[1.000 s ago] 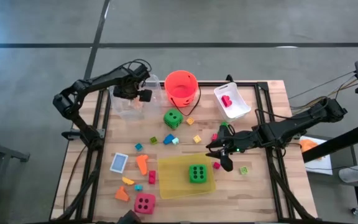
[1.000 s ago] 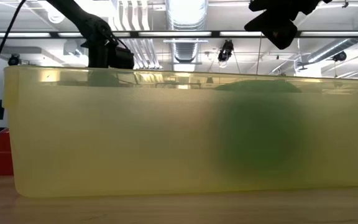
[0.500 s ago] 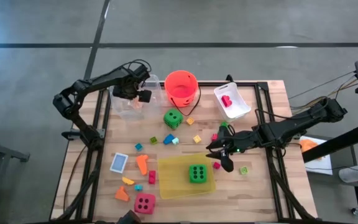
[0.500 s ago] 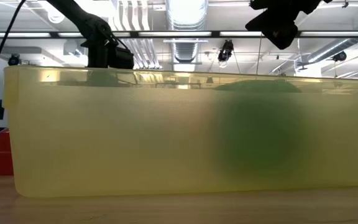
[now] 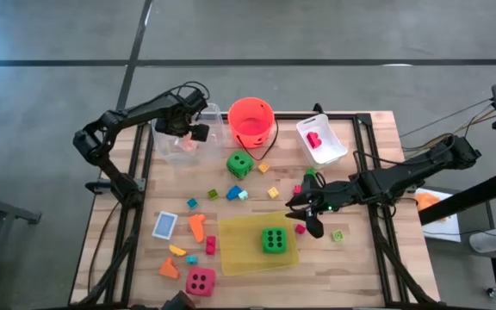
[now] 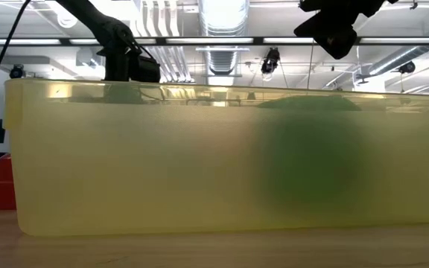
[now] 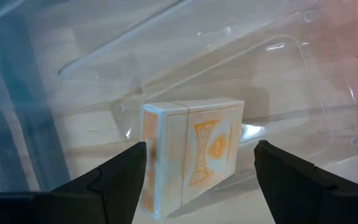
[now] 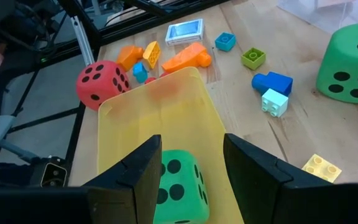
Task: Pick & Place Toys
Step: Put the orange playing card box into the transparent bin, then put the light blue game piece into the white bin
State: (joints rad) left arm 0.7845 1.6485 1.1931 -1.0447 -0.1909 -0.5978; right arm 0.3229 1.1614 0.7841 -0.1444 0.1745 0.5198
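Note:
An orange-and-white card pack [image 7: 194, 158] lies on the floor of a clear plastic box [image 5: 169, 148] at the table's far left. My left gripper [image 7: 201, 146] points down over it, open, with a finger on either side of the pack; a gap shows at one finger. My right gripper [image 8: 191, 140] hangs open and holds nothing, above the right edge of the yellow tray [image 5: 239, 258]. A green die [image 5: 273, 240] rests in that tray. A second green die [image 5: 239, 164], a pink die [image 5: 201, 281] and a blue card [image 5: 164, 225] lie on the wood.
An orange-red bucket [image 5: 251, 120] stands at the far middle. Beside it is a white dish [image 5: 334, 148] with a pink piece. Small coloured bricks [image 5: 235, 193] lie scattered between the dice, and orange shapes [image 5: 196, 227] lie near the tray's left side.

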